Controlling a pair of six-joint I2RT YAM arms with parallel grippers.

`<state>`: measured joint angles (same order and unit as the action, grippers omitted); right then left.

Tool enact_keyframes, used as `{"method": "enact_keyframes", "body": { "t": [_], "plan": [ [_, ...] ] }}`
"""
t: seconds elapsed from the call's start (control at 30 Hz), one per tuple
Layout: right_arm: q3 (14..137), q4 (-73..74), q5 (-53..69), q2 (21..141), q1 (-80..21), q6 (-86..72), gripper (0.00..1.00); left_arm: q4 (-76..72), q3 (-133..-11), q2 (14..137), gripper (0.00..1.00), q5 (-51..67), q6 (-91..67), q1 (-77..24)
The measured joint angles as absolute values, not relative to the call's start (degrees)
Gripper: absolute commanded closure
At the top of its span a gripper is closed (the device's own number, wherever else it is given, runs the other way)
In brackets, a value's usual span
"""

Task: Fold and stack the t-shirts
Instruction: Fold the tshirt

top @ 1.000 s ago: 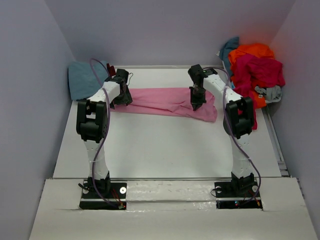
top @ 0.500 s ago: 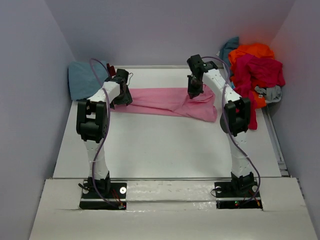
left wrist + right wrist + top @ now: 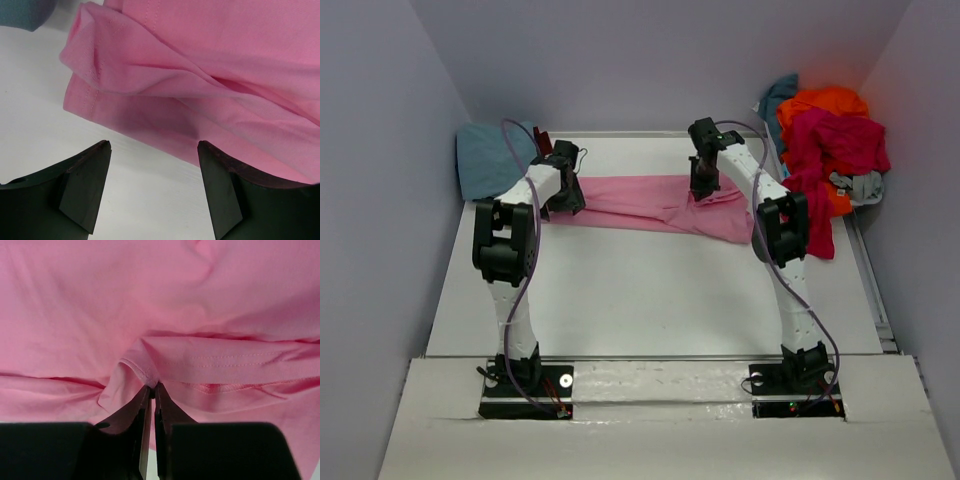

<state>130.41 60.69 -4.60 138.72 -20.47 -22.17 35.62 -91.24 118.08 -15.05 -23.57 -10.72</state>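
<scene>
Right hand (image 3: pixel 152 388) pinched tight on a hemmed fold of the pink t-shirt (image 3: pixel 150 300), we see, cloth bunching right at its tips. Our left hand (image 3: pixel 154 150) hangs spread wide over bare table (image 3: pixel 40 125), the shirt's left hem just ahead of it. Shirt lies stretched across the far side of the table, spanning between both hands.

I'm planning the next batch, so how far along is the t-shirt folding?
Done, apparently: one teal-blue shirt set aside far left. In hand: the pink shirt, a long band; right gripper shut on its edge, left gripper open at the other end. Left: the pile of orange, crimson and grey shirts, far right.
</scene>
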Motion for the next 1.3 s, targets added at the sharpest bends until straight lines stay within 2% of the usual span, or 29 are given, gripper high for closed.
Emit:
{"method": "enact_keyframes", "body": {
  "t": [0.07, 0.1, 0.13, 0.33, 0.57, 0.77, 0.9, 1.07, 1.3],
  "plan": [
    [130.41, 59.59, -4.80, 138.72, -20.47, -22.15, 0.63, 35.64, -91.20, 117.71, 0.18, -15.07, -23.42, -11.07],
    [130.41, 58.67, -5.19, 138.72, -20.47, -21.80, 0.53, 35.66, -91.20, 117.47, 0.18, -15.03, -23.42, -11.27],
    [130.41, 58.17, -5.39, 138.72, -20.47, -21.45, 0.50, 35.66, -91.20, 117.19, 0.18, -15.05, -23.40, -11.57],
    [130.45, 55.59, -6.50, 138.69, -20.47, -20.69, 0.45, 35.53, -90.96, 116.27, 0.18, -15.03, -23.42, -12.91],
    [130.17, 56.45, -9.10, 136.70, -20.47, -21.02, 0.47, 35.46, -90.02, 116.05, 0.18, -15.00, -23.44, -13.30],
    [121.45, 58.59, -11.05, 126.15, -20.45, -23.00, 0.51, 35.35, -89.58, 115.74, 0.18, -14.90, -23.46, -13.45],
    [116.86, 59.55, -11.25, 121.16, -20.45, -25.26, 0.57, 35.35, -89.58, 115.74, 0.18, -14.70, -23.46, -13.47],
    [110.17, 59.42, -10.55, 120.40, -20.45, -26.37, 0.67, 35.31, -89.58, 115.74, 0.18, -14.59, -23.46, -13.50],
    [109.43, 58.33, -9.76, 123.92, -20.45, -27.07, 0.70, 35.38, -89.58, 115.74, 0.18, -14.59, -23.44, -13.50]
  ]
}}
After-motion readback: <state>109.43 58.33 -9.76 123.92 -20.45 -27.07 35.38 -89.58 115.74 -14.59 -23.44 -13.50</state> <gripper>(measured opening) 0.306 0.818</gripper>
